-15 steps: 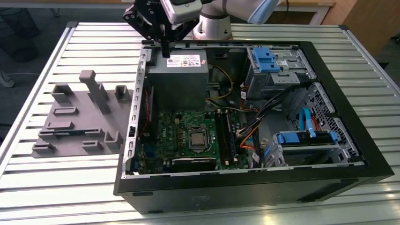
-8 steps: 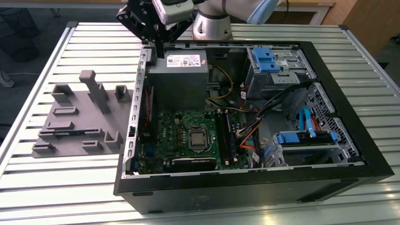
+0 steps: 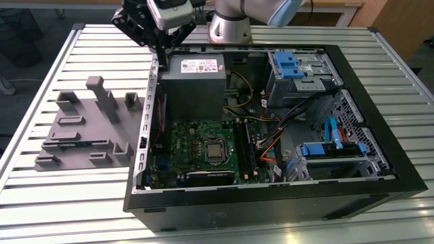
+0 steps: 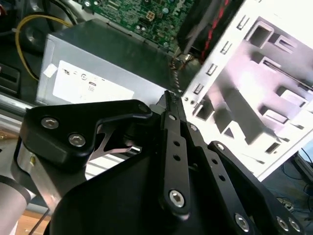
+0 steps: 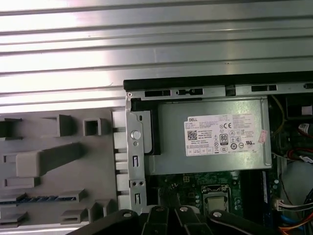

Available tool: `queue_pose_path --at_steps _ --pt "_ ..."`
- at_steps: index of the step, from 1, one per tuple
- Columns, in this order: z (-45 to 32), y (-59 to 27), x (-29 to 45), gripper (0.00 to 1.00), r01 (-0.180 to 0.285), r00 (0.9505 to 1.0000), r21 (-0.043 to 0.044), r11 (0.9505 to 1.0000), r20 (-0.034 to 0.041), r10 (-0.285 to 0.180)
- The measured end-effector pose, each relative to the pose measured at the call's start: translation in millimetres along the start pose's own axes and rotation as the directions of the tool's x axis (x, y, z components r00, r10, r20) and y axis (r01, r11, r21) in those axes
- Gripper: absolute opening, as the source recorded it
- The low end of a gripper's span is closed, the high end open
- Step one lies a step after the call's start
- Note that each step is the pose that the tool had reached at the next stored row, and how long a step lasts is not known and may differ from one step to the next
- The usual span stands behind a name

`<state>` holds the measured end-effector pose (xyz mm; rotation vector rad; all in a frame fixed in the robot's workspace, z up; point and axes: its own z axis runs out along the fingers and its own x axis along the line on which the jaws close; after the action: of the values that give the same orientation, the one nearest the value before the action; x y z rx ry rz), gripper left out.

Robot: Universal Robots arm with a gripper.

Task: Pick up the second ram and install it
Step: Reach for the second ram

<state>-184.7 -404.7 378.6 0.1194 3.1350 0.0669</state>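
Note:
The second ram (image 5: 39, 199) is a dark blue-green stick standing on edge in a slot of the grey moulded tray (image 5: 29, 161), beside the open computer case (image 3: 379, 127). My gripper (image 3: 159, 47) hangs above the case's far corner on the exterior view's left, over the grey power supply (image 3: 192, 81) and well apart from the ram. In the second wrist view the gripper (image 4: 168, 95) has its black fingers together, shut on nothing. The black memory slots (image 3: 245, 147) run beside the processor socket (image 3: 215, 150) on the green motherboard.
The tray (image 3: 81, 127) has upright blocks (image 3: 105, 101) sticking up on the exterior view's left. Drive cages with blue latches (image 3: 293, 65), cables (image 3: 298, 109) and the case walls crowd the exterior view's right. Everything sits on a ribbed metal table (image 3: 61, 203).

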Motion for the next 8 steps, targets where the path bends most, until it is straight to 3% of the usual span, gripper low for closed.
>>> queue_pose_path --at_steps 8 --pt "0.6 -2.9 32.6 0.11 0.000 1.0000 0.0001 1.0000 -0.0001 0.000"
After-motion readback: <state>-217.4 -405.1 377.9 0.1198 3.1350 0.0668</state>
